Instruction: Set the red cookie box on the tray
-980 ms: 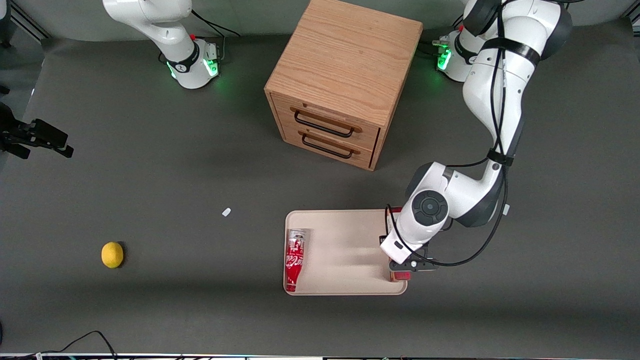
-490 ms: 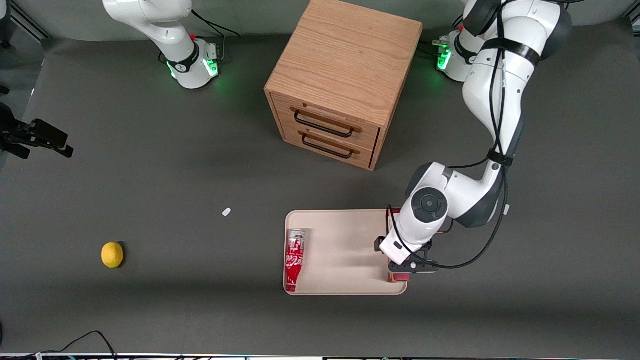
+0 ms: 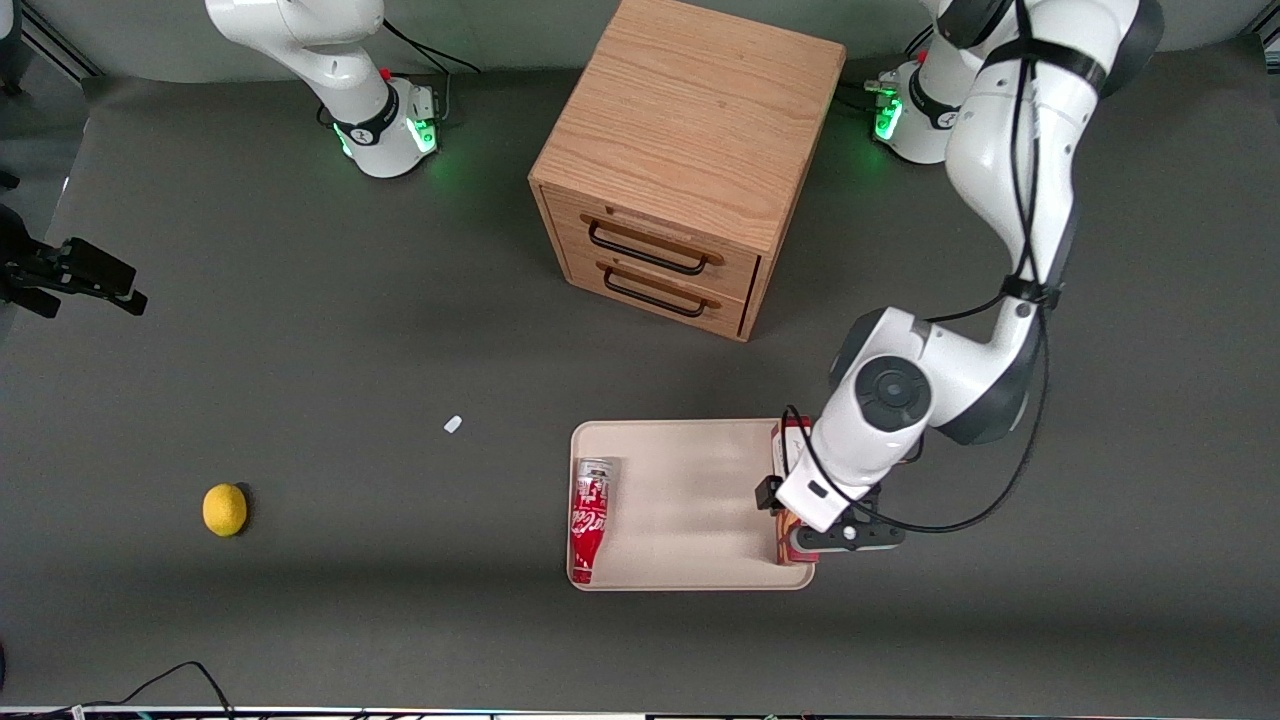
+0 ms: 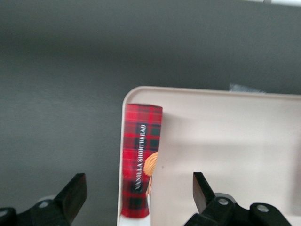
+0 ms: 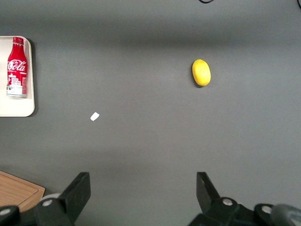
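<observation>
Presently catalogued, one entry per line:

Red cookie box [image 4: 140, 160]: slim tartan-red carton printed "VANILLA SHORTBREAD" with a brown cookie picture; lies on the tray along the rim at the working arm's end, its long side running with that rim. In the front view [image 3: 790, 440] only its ends show, the middle hidden under the wrist.

Tray [image 3: 680, 470]: cream, rounded corners, low rim; sits on the surface nearer the front camera than the cabinet. Also seen from the left wrist [image 4: 235, 141].

End effector [image 4: 139, 195]: left arm's, above the box; released, both fingers [image 4: 75, 190] spread wide, one on each side of the carton with clear gaps and touching nothing. In the front view [image 3: 838, 535] it hangs over the tray's rim at the working arm's end.

Coca-Cola bottle [image 3: 589, 518]: red, lying on its side on the tray along the rim toward the parked arm's end, well apart from the box.

Wooden drawer cabinet [image 3: 690, 160]: two drawers with dark handles, both closed.

Lemon [image 3: 224, 509]: yellow, on the surface toward the parked arm's end.

White scrap [image 3: 453, 424]: small, on the surface between lemon and tray.

Surface [image 3: 350, 330]: dark grey.
</observation>
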